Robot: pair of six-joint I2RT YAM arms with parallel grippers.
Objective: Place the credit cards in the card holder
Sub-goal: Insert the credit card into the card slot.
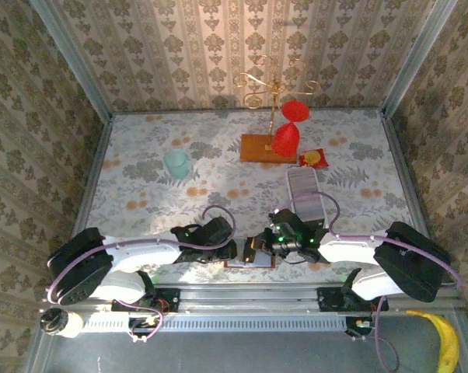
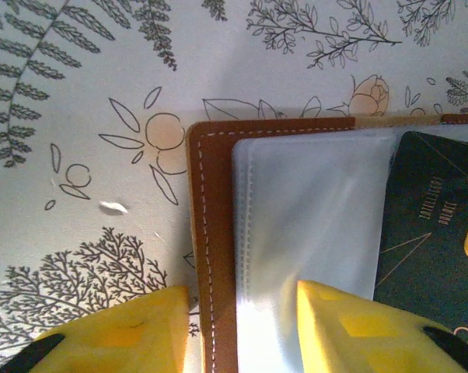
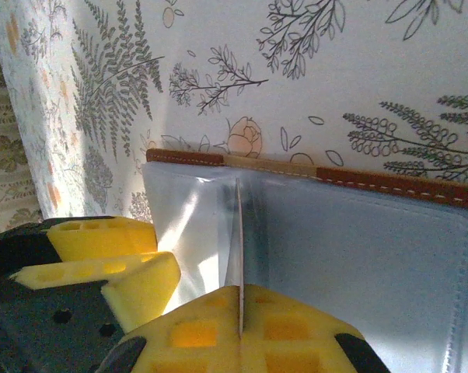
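Now, left pincer (image 2: 238,294) part-spread astride card holder (image 2: 211,233) edge; right pincer (image 3: 239,301) pinching credit card (image 2: 428,233)

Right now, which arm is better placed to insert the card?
Right: the right gripper is shut on a credit card at the pocket mouth; the left gripper only straddles the card holder's edge.
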